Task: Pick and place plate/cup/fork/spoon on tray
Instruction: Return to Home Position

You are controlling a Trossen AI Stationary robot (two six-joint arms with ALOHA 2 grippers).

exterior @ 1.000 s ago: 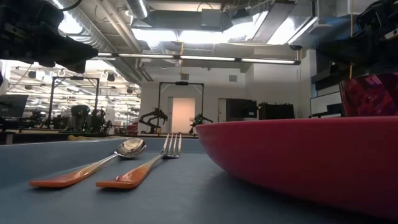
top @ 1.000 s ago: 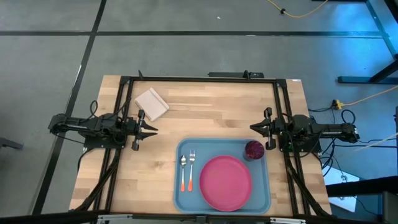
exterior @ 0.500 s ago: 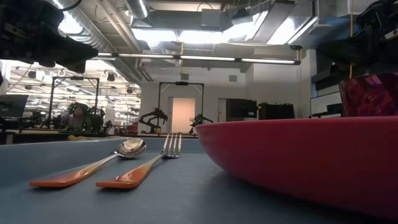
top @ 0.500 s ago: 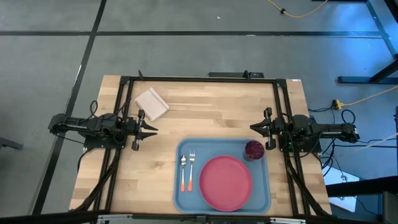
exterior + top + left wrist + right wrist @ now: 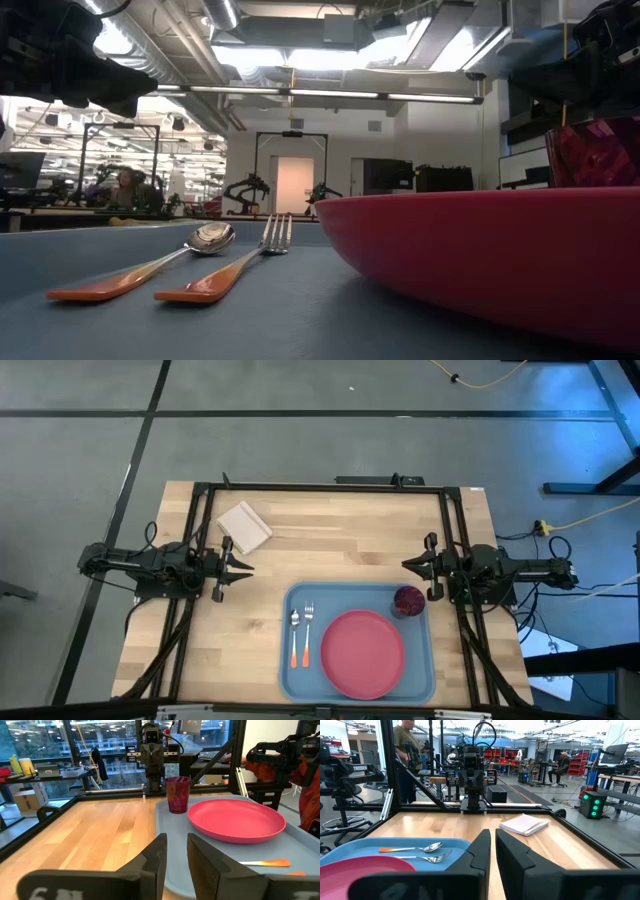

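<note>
The light-blue tray [image 5: 300, 680] lies at the table's near middle. On it lie the pinkish-red plate [image 5: 362, 653], the dark red cup [image 5: 408, 600] at its far right corner, and the spoon [image 5: 295, 635] and fork [image 5: 307, 632] side by side at its left. My left gripper [image 5: 247, 569] hovers at the table's left, clear of the tray; its fingers [image 5: 176, 855] stand a narrow gap apart and hold nothing. My right gripper [image 5: 408, 565] hovers at the table's right, beyond the cup, fingers [image 5: 492, 845] nearly together and empty.
A white square pad [image 5: 244, 525] lies at the table's far left. A black frame [image 5: 320, 487] runs along the table's far edge and sides. People show in the room beyond the table in the right wrist view [image 5: 405, 750].
</note>
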